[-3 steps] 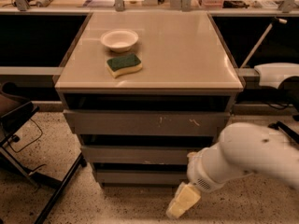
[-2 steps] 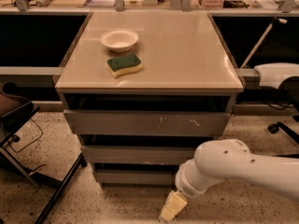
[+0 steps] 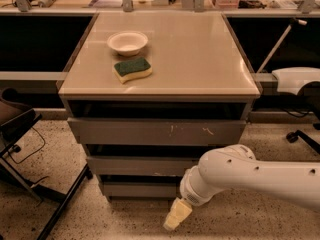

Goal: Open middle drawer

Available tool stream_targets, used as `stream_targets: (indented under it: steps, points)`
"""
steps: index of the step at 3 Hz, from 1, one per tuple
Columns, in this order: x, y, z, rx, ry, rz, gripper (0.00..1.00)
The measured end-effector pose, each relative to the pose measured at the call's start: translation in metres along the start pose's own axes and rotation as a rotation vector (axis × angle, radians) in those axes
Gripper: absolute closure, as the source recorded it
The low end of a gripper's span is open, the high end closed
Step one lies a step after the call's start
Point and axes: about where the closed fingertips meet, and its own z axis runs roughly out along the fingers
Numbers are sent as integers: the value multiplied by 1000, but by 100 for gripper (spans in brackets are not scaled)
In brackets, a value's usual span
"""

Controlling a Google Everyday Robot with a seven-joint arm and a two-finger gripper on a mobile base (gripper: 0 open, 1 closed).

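My hand [image 3: 177, 215] hangs low, near the floor, at about 6 o'clock in the camera view. It points down and toward 7 o'clock. I cannot tell how far open it is. I see nothing in its hold. My white arm [image 3: 250, 176] comes in from 3 o'clock and covers the right end of the lower drawers.

The middle drawer [image 3: 135, 165] is the plain grey front in the stack of three. It sits under the top drawer [image 3: 150, 131], the one with white scratch marks. It sits over the bottom drawer [image 3: 135, 189], which looks the narrowest. From the middle of that plain front, my hand is at about 5 o'clock, lower than the drawer and not touching it.

On the table [image 3: 200, 59] above, a small white bowl [image 3: 127, 42] stands at about 11 o'clock. A green and yellow sponge [image 3: 132, 69] lies just beside it, at the bowl's 6 o'clock.

I think the job is only at its start. The middle drawer looks shut, because I can see none of its inside. Nothing has been pulled out. What is left is almost all of it. I have to lift my hand toward 11 o'clock, get it on the edge of that plain front, and pull the drawer out toward me. The front has no handle, so getting a hold on it may be the hard part.
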Motion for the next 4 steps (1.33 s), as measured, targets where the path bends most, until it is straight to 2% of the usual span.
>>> stream_targets:
  steps: [1, 2, 3, 4]
  points:
    - [-10, -17, 9, 6, -48, 7, 0]
    - [-35, -54, 23, 56, -121, 16, 0]
    - [-35, -54, 23, 56, -121, 16, 0]
    - [-36, -60, 25, 53, -150, -2, 0]
